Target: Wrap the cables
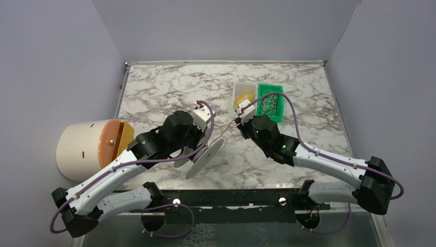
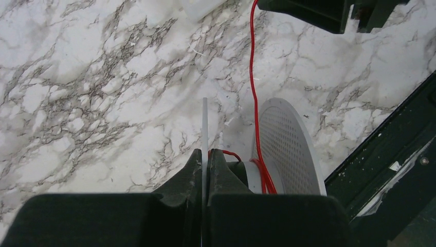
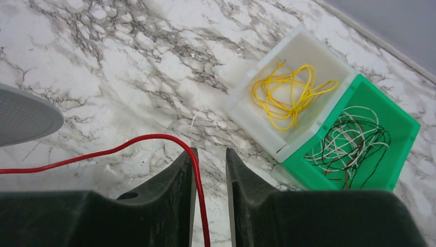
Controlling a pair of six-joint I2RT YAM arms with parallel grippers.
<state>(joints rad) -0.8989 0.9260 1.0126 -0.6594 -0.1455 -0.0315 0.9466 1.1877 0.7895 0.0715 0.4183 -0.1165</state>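
The cable is a thin red wire [image 2: 253, 77]. It runs from a few turns on the hub of a white spool [image 2: 290, 149] across the marble to my right gripper. My left gripper [image 2: 204, 154] is shut on the spool's thin white flange [image 2: 204, 121] and holds the spool on edge. In the top view the spool [image 1: 206, 156] sits between the arms, and the wire [image 1: 223, 134] stretches right. My right gripper [image 3: 211, 154] is open. The red wire [image 3: 128, 143] lies in the gap against its left finger [image 3: 180, 175], unpinched.
A white bin [image 3: 254, 128] of yellow wires [image 3: 288, 95] and a green bin [image 3: 308, 167] of mixed thin wires stand just beyond the right gripper. A beige cylinder with an orange face [image 1: 87, 146] lies off the table's left edge. A black rail [image 1: 231, 198] runs along the near edge.
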